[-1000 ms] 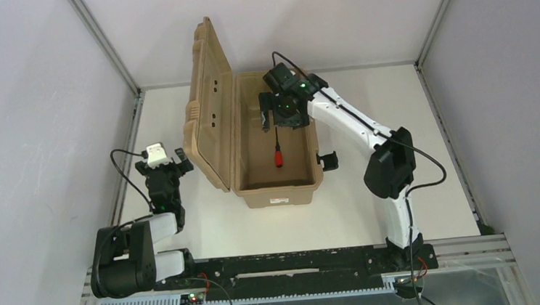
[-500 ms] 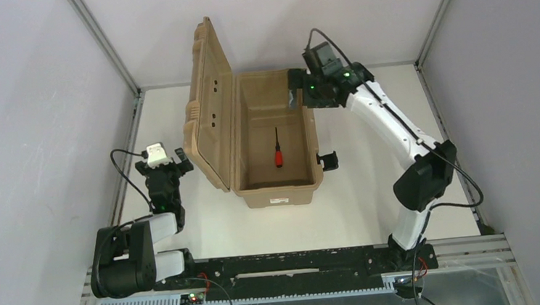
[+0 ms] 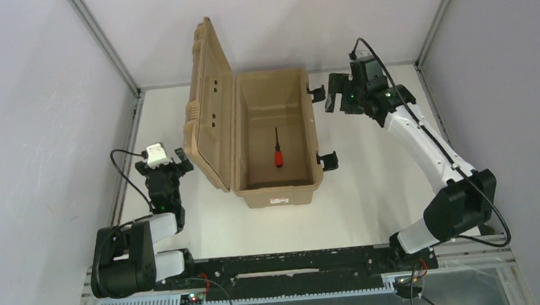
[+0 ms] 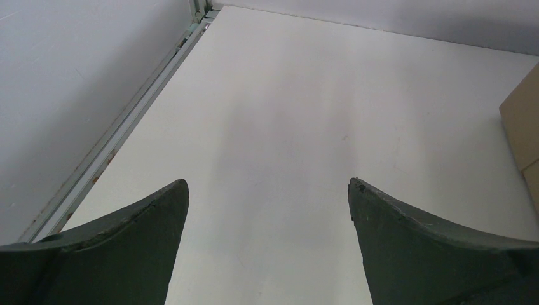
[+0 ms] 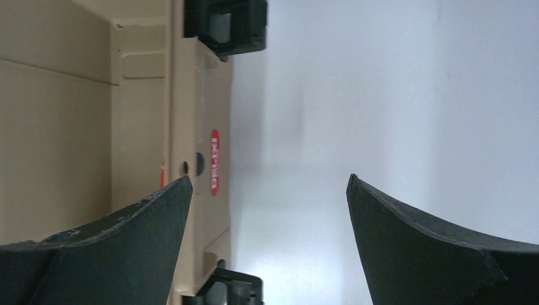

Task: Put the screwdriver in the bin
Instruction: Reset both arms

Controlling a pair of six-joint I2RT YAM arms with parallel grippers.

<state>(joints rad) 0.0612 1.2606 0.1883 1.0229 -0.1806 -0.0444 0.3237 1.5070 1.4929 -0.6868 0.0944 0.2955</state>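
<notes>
The screwdriver [image 3: 278, 154], red handle and thin dark shaft, lies on the floor of the tan bin [image 3: 308, 131], which stands open with its lid [image 3: 210, 99] tipped up to the left. My right gripper [image 3: 333, 93] is open and empty, outside the bin beside its far right corner; the right wrist view shows the bin's side [image 5: 197, 101] and a black latch [image 5: 225, 22] left of the gripper [image 5: 267, 184]. My left gripper [image 3: 167, 164] is open and empty over the table left of the lid; it also shows in the left wrist view [image 4: 268, 184].
Two black latches [image 3: 327, 161] hang on the bin's right side. Grey walls and a metal frame rail [image 3: 126, 156] bound the white table. A corner of the bin [image 4: 524, 127] shows at the right of the left wrist view.
My right gripper has moved out of the bin, rightward past its far right corner, leaving the screwdriver lying inside. The left arm has not moved.
</notes>
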